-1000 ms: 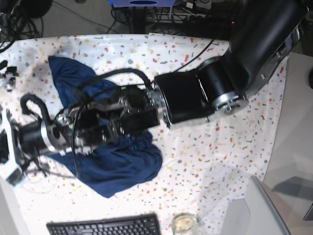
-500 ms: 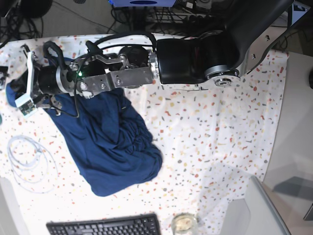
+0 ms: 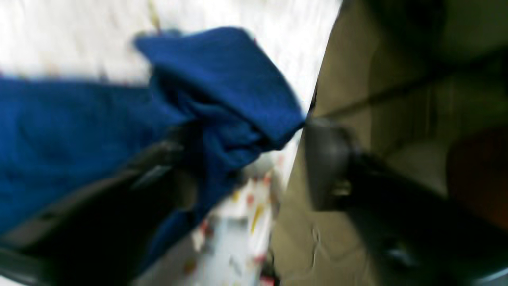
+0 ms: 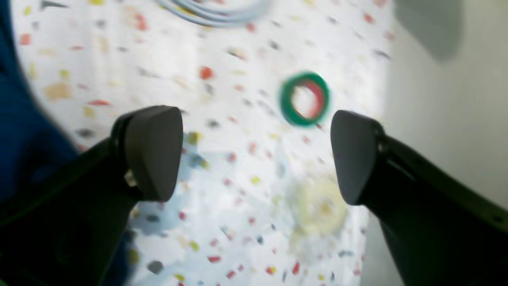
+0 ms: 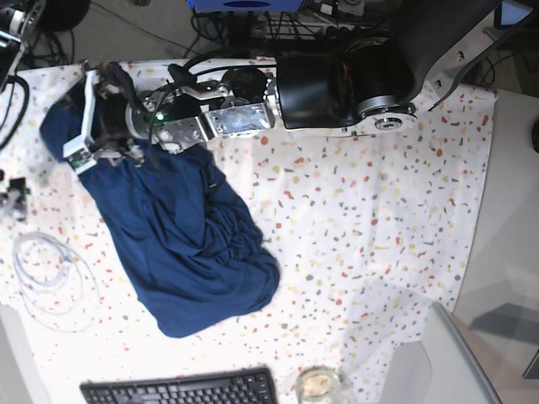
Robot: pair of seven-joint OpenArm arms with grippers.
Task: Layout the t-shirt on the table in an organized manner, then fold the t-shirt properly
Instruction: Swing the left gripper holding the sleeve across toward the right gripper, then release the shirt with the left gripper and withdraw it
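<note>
The navy t-shirt (image 5: pixel 185 244) lies bunched on the speckled table (image 5: pixel 379 219), running from the far left corner down to a rumpled heap near the front. My left gripper (image 5: pixel 74 126) reaches across to the shirt's far-left end. In the left wrist view its jaws (image 3: pixel 246 167) stand apart, and a fold of t-shirt (image 3: pixel 222 87) drapes over one finger (image 3: pixel 158 167), close to the table's edge. My right gripper (image 4: pixel 256 155) hovers open over bare table (image 4: pixel 222 206), holding nothing, with shirt fabric (image 4: pixel 16 119) at its left.
A white cable coil (image 5: pixel 50 269) lies on the left side of the table. A green ring (image 4: pixel 304 99) and a pale yellow roll (image 4: pixel 317 206) lie under the right gripper. A keyboard (image 5: pixel 181 389) and a glass jar (image 5: pixel 317 383) sit at the front edge.
The left arm swung from mid-left to the far left corner, dragging the shirt's upper end along and spreading it longer. Its jaws, shut on fabric before, now stand apart.
</note>
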